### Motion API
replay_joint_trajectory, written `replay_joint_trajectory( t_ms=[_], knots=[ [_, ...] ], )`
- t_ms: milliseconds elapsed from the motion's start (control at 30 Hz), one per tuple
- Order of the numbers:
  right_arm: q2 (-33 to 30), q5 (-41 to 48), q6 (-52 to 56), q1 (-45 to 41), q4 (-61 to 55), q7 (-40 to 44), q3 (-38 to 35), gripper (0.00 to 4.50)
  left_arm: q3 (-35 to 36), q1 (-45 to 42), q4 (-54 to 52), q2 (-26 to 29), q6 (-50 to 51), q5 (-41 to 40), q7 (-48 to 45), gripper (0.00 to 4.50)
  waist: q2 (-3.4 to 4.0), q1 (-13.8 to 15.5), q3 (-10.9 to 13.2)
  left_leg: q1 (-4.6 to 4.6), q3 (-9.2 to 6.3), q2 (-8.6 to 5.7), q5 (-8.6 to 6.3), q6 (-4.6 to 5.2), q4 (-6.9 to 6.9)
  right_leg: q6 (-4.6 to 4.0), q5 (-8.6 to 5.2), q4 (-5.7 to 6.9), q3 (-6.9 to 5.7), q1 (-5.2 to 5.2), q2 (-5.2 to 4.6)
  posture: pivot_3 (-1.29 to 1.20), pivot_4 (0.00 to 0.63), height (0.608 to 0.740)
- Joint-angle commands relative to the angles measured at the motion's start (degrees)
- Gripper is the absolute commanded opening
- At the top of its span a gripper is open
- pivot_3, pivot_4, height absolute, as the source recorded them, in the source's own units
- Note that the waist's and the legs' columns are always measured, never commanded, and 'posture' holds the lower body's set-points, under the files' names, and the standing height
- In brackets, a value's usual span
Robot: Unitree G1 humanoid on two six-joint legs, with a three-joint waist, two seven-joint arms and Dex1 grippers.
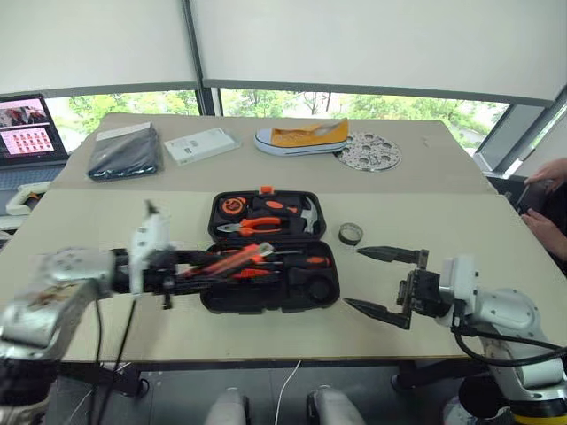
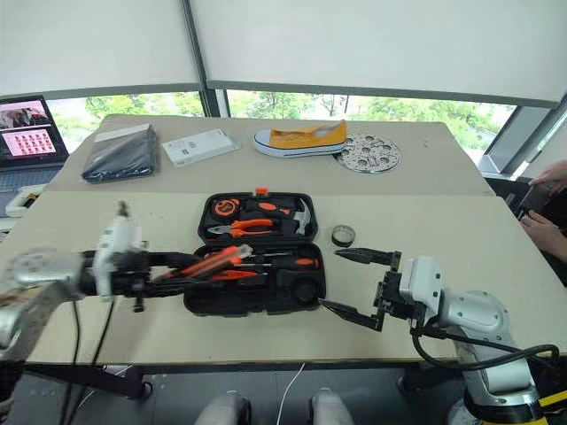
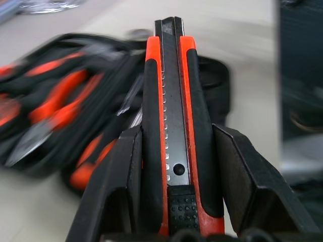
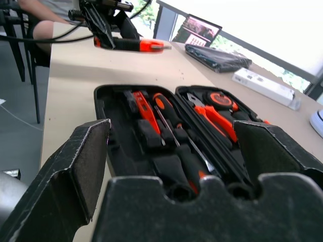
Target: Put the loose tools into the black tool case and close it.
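Tools first — where are they?

— Most sit inside the black tool case [image 1: 266,257], which lies open on the table [image 1: 89,221]. The near half holds screwdrivers [image 1: 297,262] with black and orange handles. The far half holds the pliers [image 1: 252,227], a hammer [image 1: 306,215] and a tape measure [image 1: 233,205].

— What is the left gripper [image 3: 171,151] doing?

— Its two black fingers are pressed on the sides of the long black and orange knife [image 3: 171,126]. The knife sticks out over the near-left part of the case.

— And the right gripper [image 1: 381,282]?

— Its fingers are spread wide apart and hold nothing. It is just beside the right end of the case and points toward it.

— Is anything not in the case yet?

— Yes, a small dark tape roll [image 1: 351,234] lies on the table, near the right side of the case.

— What else is on the table?

— Far back there is a yellow shoe [image 1: 301,137], a round metal plate with holes [image 1: 368,151], a white box [image 1: 202,145] and a flat dark pouch [image 1: 124,152]. A laptop [image 1: 31,128] stands at the left. A person's hands [image 1: 542,199] are at the right edge.
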Motion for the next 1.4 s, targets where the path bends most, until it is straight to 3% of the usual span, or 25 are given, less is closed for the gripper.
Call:
replay_joint_trajectory(
  t_ms=[33,333,633,700,767,800,833,1000,1100,1400],
  knots=[
    [-0.82,0.0,-0.83,1.17,-2.43,-0.61,-2.12,4.5,-8.97,-5.37,1.03,-1.23,-1.69,9.04,2.16,1.66,0.01,-0.26,0.01,0.01,0.0,0.0,0.0,0.0,0.0,0.03,-0.02,0.01,0.02,0.0,0.01,0.0,0.15,0.74],
    [-0.77,-0.82,-0.86,3.4,-4.15,-2.26,-2.56,4.5,-18.19,-10.58,7.84,-3.38,-8.13,16.01,-4.01,1.66,0.0,-0.64,0.01,0.0,0.0,-0.02,0.01,0.01,0.02,0.06,-0.01,0.0,0.05,0.0,0.01,0.0,0.15,0.74],
    [-0.48,-1.51,-1.26,4.27,-4.29,-3.18,-2.29,4.5,-17.88,-9.0,9.5,-7.07,-9.46,18.11,-1.5,1.66,0.01,-0.52,0.01,0.0,-0.01,-0.04,0.01,0.01,0.04,0.09,0.0,0.0,0.06,0.03,-0.01,0.0,0.15,0.74],
    [-0.45,-1.55,-1.17,4.07,-4.11,-3.24,-2.06,4.5,-18.0,-8.37,9.35,-7.25,-10.19,18.17,-2.13,2.66,0.0,-0.51,0.01,0.03,-0.01,-0.05,0.01,0.01,0.04,0.1,0.01,0.0,0.06,0.06,-0.01,0.0,0.15,0.74],
    [-0.35,-1.46,-0.98,3.76,-3.95,-3.28,-1.74,4.5,-17.12,-7.83,10.15,-8.26,-13.69,18.17,-1.95,3.2,0.02,-0.51,0.0,0.03,-0.01,-0.05,0.01,0.01,0.05,0.11,0.01,0.0,0.06,0.06,-0.01,0.0,0.15,0.74],
    [-0.32,-1.4,-0.87,3.63,-3.89,-3.29,-1.61,4.5,-16.6,-7.63,10.45,-8.67,-15.49,17.59,-2.58,3.72,0.02,-0.51,0.0,0.03,-0.01,-0.06,0.01,0.02,0.05,0.11,0.01,0.0,0.06,0.07,-0.02,0.0,0.15,0.74],
    [-0.3,-1.36,-0.82,3.55,-3.83,-3.28,-1.53,4.5,-15.68,-7.74,11.14,-9.51,-17.36,17.6,-1.72,3.91,0.02,-0.47,0.0,0.02,-0.01,-0.07,0.01,0.01,0.05,0.11,0.01,0.0,0.06,0.06,-0.03,0.0,0.15,0.74],
    [-0.17,-1.04,-0.55,3.38,-3.4,-3.1,-1.2,4.5,-9.11,-8.59,13.56,-14.63,-19.35,11.04,-0.84,3.91,0.01,-0.05,0.01,-0.06,-0.01,-0.1,0.01,0.02,0.11,0.14,0.04,-0.02,0.05,0.05,-0.06,0.0,0.15,0.74],
    [0.08,-1.18,-0.67,3.33,-3.06,-3.09,-0.81,4.5,-8.9,-7.69,13.98,-14.67,-18.18,10.02,-2.29,3.22,0.01,-0.13,0.0,-0.04,-0.01,-0.09,0.01,0.02,0.13,0.15,0.04,0.01,0.05,0.05,-0.05,0.0,0.15,0.74],
    [0.78,-1.45,-0.91,4.16,-2.72,-3.58,-0.61,4.5,-12.13,-3.51,11.65,-14.62,-15.39,11.18,-2.86,0.05,0.02,-0.55,0.0,0.02,-0.01,-0.08,0.01,0.02,0.13,0.15,0.05,0.04,0.07,0.09,-0.04,0.0,0.15,0.74]
  ],
)
